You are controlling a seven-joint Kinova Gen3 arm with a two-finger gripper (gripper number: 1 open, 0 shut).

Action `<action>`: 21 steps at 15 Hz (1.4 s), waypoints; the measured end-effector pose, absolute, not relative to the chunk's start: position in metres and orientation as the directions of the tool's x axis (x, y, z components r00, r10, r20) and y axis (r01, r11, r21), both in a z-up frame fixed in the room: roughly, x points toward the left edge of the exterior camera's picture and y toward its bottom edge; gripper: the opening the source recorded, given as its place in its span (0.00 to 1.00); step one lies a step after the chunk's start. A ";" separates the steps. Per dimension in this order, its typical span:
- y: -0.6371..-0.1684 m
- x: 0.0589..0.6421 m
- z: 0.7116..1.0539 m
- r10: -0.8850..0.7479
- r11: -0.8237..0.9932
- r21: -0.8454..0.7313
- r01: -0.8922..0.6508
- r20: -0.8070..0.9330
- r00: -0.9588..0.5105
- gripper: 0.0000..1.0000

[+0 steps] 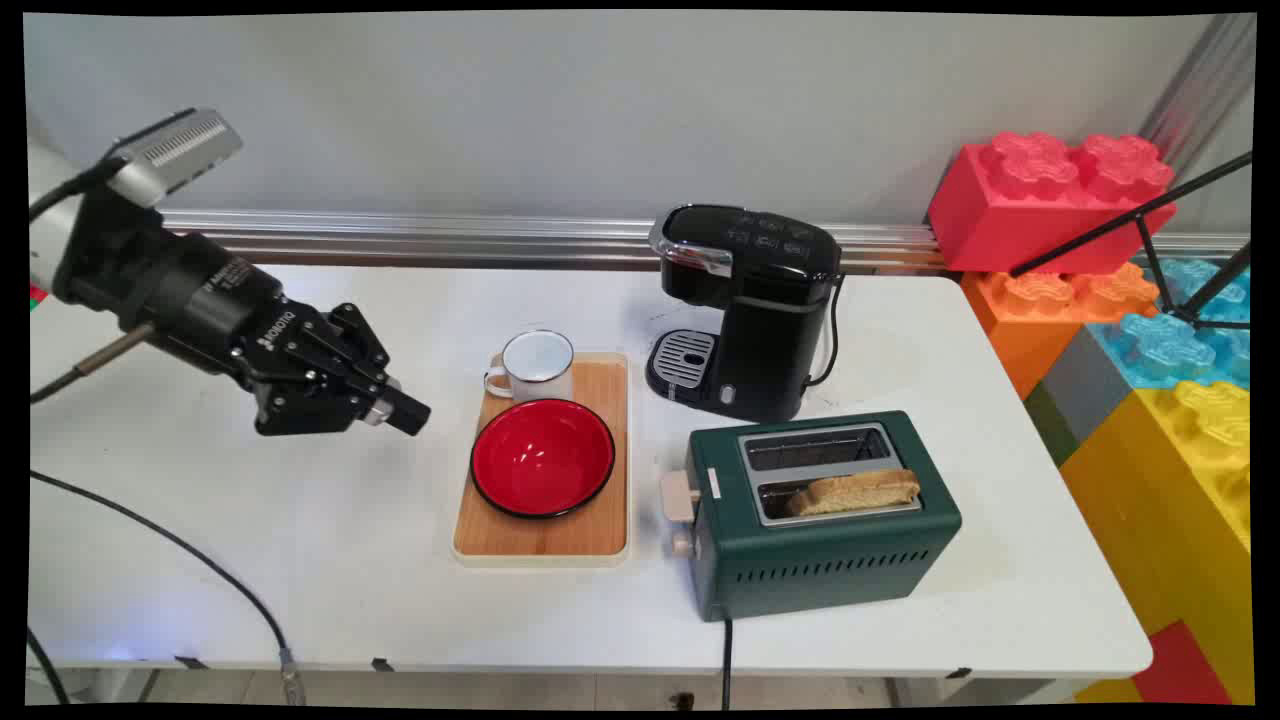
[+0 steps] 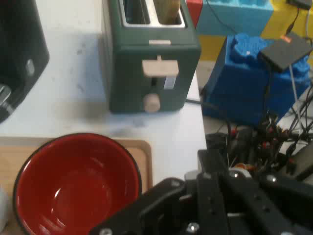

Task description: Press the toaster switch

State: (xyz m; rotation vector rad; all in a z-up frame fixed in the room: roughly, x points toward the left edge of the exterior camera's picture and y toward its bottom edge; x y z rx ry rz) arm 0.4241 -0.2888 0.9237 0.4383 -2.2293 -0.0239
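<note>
Gripper (image 1: pixel 405 410) is hovering over the bare left part of the white table (image 1: pixel 300 560), w/ its body angling down and toward pic-right. In the main view the jaws are looking pressed together into one black tip, w/ nothing showing btwn them. Nearest thing is the red bowl (image 1: pixel 542 457), lying just to pic-right of the tip and a bit nearer the camera, so the gripper's axis is pointing roughly at the bowl's left rim w/o touching it. In the hand view the bowl is sitting at lower left, partly under the black linkage, open side up and looking empty. Bowl is round, so no long axis to speak of. It is resting on a wooden tray (image 1: pixel 600 530) whose long side is running near-to-far. A white mug (image 1: pixel 535 365) is standing on the tray's far end, just behind the bowl, handle facing pic-left. Beyond the tray on the right, a black coffee machine (image 1: pixel 750 310) is sitting at the back. A green toaster (image 1: pixel 820 520) is sitting in front of it, lever end facing the tray, w/ a bread slice (image 1: pixel 855 492) sticking up from the near slot. Only one arm is in view.
</note>
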 end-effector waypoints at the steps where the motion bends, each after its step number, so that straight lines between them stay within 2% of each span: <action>1: -0.289 0.419 0.922 -0.320 0.938 0.166 -0.303 0.751 -0.578 0.00; 11: -0.300 0.345 0.905 -0.304 0.937 0.138 -0.321 0.773 -0.557 0.00; 21: -0.332 0.264 0.899 -0.289 0.942 0.096 -0.321 0.717 -0.634 0.00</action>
